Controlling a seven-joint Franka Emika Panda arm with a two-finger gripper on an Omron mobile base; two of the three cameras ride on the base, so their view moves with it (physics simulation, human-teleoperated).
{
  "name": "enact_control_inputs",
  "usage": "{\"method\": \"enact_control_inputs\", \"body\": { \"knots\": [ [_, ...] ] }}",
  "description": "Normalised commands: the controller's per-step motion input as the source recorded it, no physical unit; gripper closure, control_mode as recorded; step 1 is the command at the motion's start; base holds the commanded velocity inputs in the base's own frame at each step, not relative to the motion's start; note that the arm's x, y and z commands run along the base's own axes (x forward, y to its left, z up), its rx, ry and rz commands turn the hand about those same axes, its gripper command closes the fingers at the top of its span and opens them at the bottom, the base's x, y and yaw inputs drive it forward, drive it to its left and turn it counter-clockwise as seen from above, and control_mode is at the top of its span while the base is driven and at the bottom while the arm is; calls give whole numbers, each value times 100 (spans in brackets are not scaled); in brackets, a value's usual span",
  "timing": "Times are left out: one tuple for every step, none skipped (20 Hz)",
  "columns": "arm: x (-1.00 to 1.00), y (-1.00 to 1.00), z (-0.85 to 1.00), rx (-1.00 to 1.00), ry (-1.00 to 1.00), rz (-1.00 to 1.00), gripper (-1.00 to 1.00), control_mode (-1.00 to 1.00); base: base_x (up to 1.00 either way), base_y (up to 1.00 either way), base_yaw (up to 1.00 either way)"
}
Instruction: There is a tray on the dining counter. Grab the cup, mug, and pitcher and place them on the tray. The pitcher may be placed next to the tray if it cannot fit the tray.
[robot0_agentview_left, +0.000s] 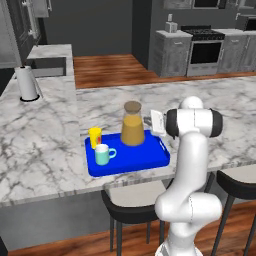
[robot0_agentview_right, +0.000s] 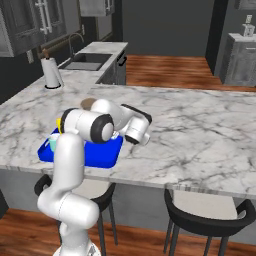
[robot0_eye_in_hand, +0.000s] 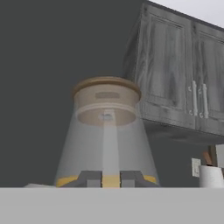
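The bright blue tray (robot0_agentview_left: 155, 156) (robot0_agentview_right: 102, 156) lies on the white marble dining counter (robot0_agentview_left: 45, 145) (robot0_agentview_right: 190, 135) near its front edge. On the tray stand the yellow cup (robot0_agentview_left: 95, 136) (robot0_agentview_right: 59, 125), the teal mug (robot0_agentview_left: 103, 154) (robot0_agentview_right: 52, 142) and the glass pitcher (robot0_agentview_left: 132, 125) (robot0_agentview_right: 88, 103) (robot0_eye_in_hand: 107, 131) with orange liquid and a cork lid. My gripper (robot0_agentview_left: 148, 120) (robot0_eye_in_hand: 110, 178) reaches in level from the pitcher's right side. In the hand view the fingertips stand close together against the pitcher's lower body, with a thin vertical strip of it between them.
A paper towel roll (robot0_agentview_left: 27, 82) (robot0_agentview_right: 51, 72) stands at the counter's far left, near a sink (robot0_agentview_right: 85, 60). Dark stools (robot0_agentview_left: 130, 205) (robot0_agentview_right: 210, 210) are tucked under the front edge. Bare marble stretches right of the tray. A stove (robot0_agentview_left: 205, 50) and grey cabinets line the back wall.
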Motion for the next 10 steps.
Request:
{"method": "enact_control_inputs", "body": {
  "knots": [
    [-28, 0, 0, 0, 0, -1, 100, -100, 0, 0, 0],
    [-33, 0, 0, 0, 0, -1, 100, -100, 0, 0, 0],
    [-38, 0, 0, 0, 0, -2, 100, -100, 0, 0, 0],
    [-39, 0, 4, 0, 0, -2, 100, -100, 0, 0, 0],
    [-36, 0, 8, 0, 0, -2, 100, -100, 0, 0, 0],
    [-29, 0, 3, 0, 0, -3, 100, -100, 0, 0, 0],
    [-26, 0, 0, 0, 0, -3, 100, -100, 0, 0, 0],
    [-30, 0, 4, 0, 0, -3, 100, -100, 0, 0, 0],
    [-31, 0, 0, 0, 1, -4, 100, -100, 0, 0, 0],
    [-29, 0, 0, 0, 4, -5, 100, -100, 0, 0, 0]
  ]
}}
